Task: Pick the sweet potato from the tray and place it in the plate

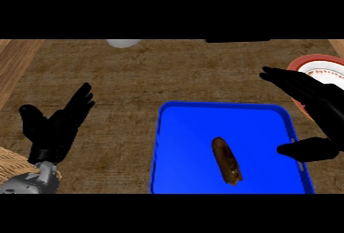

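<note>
Sweet potato point(227, 161) lies left of right hand point(316, 107).

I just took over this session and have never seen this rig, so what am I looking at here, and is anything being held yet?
This is one view, taken from the robot's head and looking steeply down at a brown counter. The two black shapes are the robot's hands on grey forearms. The left hand shows at the left, open, fingers up, resting. The right hand shows at the right, open, over the right edge of the blue tray. Neither holds anything.

The sweet potato lies in the tray, untouched. The plate, red-rimmed and white, sits at the far right, partly hidden by the right hand. A pale round thing shows at the top edge; I cannot tell what it is. Something woven shows at the lower left.
</note>
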### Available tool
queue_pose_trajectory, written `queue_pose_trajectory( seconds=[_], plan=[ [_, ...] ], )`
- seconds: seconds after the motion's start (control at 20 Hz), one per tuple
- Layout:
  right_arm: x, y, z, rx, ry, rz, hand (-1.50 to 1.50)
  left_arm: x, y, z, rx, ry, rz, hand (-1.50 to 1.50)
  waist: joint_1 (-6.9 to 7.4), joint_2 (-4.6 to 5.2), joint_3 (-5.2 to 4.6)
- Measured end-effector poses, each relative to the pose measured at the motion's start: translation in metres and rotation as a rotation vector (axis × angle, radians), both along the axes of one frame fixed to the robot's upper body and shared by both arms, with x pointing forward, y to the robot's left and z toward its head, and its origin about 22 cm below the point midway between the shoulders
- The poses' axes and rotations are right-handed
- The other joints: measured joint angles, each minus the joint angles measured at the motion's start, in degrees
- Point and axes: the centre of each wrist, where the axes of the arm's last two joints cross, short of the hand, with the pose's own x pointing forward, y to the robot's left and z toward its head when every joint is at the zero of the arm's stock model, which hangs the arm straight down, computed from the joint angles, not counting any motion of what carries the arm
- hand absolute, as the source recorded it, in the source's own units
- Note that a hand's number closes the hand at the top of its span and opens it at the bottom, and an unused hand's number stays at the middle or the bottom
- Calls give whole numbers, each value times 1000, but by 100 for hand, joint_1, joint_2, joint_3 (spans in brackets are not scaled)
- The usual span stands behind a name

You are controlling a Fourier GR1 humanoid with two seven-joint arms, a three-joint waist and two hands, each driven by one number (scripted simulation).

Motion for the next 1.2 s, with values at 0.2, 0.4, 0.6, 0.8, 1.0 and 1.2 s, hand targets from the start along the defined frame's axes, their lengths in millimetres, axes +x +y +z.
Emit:
queue_pose_trajectory(
  seconds=[0.2, 0.4, 0.6, 0.8, 1.0, 1.2],
  plan=[
    [-10, 15, 1, -154, 77, -11, -150, -4, -9, -1, -12, 12, -3, 0, 14, 5, 1],
    [-20, 32, -4, -274, 129, -49, -150, -7, -19, -3, -31, 13, -9, 0, 35, 14, 4],
    [-26, 53, -15, -335, 160, -85, -150, -11, -32, -6, -61, 15, -27, 0, 88, 34, 7],
    [-34, 73, -30, -390, 175, -121, -150, -14, -39, -9, -84, 14, -30, 0, 89, 39, 5],
    [-40, 88, -42, -436, 216, -154, -150, -19, -48, -14, -118, 21, -39, 0, 59, 44, -7],
    [-48, 105, -55, -443, 265, -161, -150, -21, -55, -19, -148, 25, -39, 0, 36, 49, -24]
  ],
)
